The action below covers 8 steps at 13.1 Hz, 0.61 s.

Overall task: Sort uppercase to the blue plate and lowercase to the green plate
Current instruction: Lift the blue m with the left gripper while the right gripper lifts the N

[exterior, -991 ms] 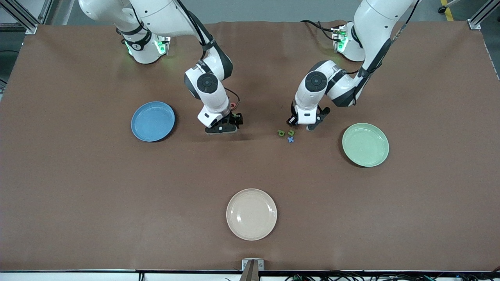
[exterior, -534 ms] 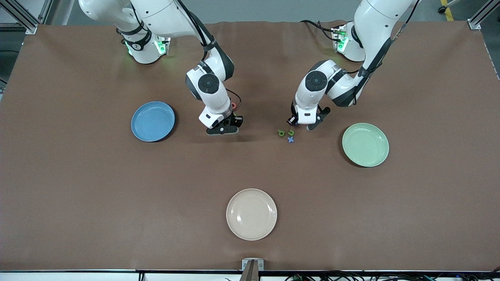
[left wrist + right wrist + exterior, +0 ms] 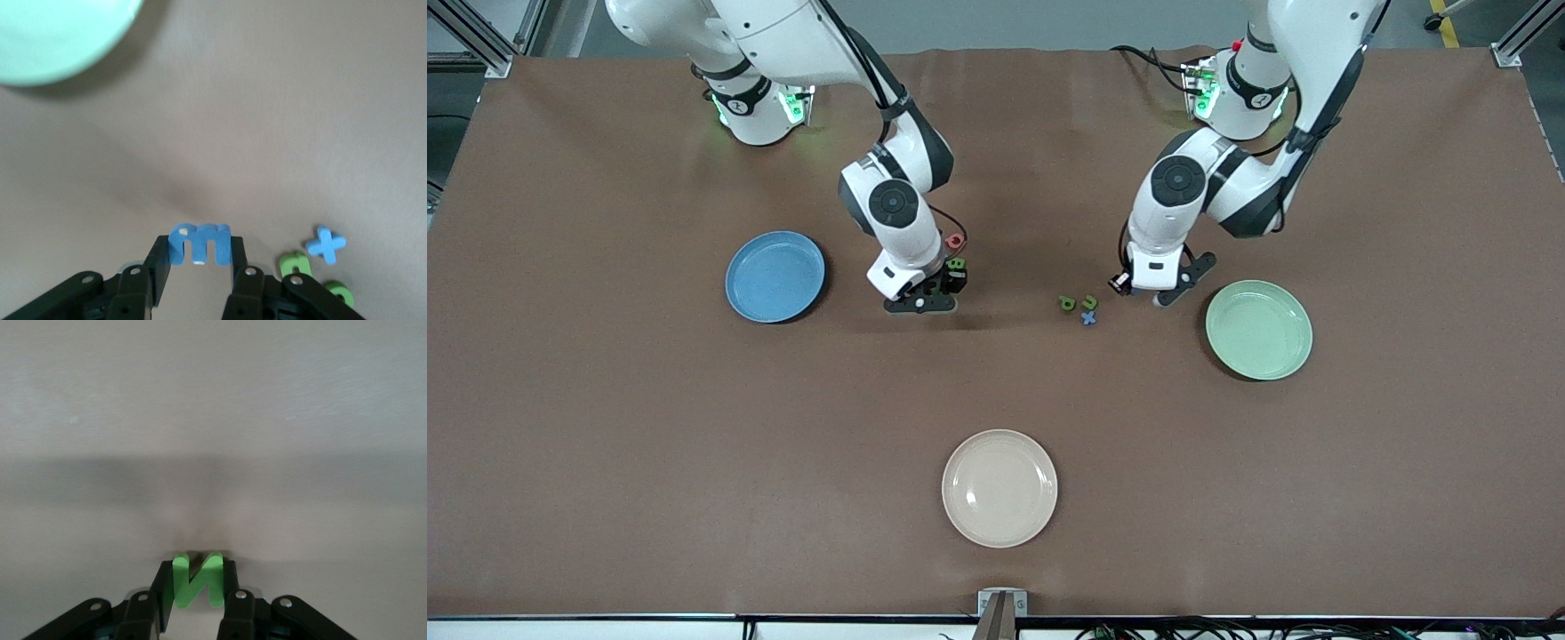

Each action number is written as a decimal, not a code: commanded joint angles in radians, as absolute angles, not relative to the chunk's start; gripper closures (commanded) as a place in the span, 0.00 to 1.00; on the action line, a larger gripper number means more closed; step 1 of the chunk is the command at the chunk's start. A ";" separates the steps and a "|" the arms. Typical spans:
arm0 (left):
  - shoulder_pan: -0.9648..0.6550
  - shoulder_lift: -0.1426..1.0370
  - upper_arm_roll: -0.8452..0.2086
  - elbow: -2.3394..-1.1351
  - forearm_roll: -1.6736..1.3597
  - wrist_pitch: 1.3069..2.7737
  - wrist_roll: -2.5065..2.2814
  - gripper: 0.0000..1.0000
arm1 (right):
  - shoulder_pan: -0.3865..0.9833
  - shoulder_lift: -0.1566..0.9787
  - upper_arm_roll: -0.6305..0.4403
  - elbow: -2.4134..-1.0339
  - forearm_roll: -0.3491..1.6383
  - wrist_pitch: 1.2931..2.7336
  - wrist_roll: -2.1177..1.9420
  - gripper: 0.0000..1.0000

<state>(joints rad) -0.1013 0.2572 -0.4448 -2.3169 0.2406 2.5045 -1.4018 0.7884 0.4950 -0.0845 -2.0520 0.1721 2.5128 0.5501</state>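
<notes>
- Left tool (image 3: pixel 200 261): fingers clamp the blue m (image 3: pixel 199 243). The letter stands upright with its long axis spanning finger to finger. It hangs over bare tabletop (image 3: pixel 605 444) between the lowercase cluster and the green plate (image 3: pixel 1259 330).
- Right tool (image 3: pixel 197 583): fingers clamp the green N (image 3: pixel 197 579), upright, over bare tabletop between the blue plate (image 3: pixel 775 276) and the letters.
- Green B (image 3: pixel 957 263) and red Q (image 3: pixel 954 240) lie just beside the right tool.
- Green p (image 3: pixel 1067 303), green u (image 3: pixel 1090 302) and blue x (image 3: pixel 1088 317) lie clustered, near the left tool.
- Both plate rims are unobstructed; open tabletop surrounds them.
- The cream plate (image 3: pixel 1000 488) sits nearest the front camera, well apart.
</notes>
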 commanded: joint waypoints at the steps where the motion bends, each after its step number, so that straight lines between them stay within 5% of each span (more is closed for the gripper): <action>1: -0.033 0.212 -0.453 -2.344 0.241 2.488 -1.275 0.83 | 0.724 0.375 -0.110 -2.079 0.141 2.331 0.438 1.00; 8: 0.161 0.157 -0.454 -2.414 0.241 2.485 -0.910 0.84 | 0.645 0.253 -0.244 -2.123 -0.040 1.985 0.333 1.00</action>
<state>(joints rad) 0.1017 0.2077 -0.4442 -2.3731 0.2406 2.4892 -1.0052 0.6886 0.3026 -0.2435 -2.0639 -0.0167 2.0090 0.3600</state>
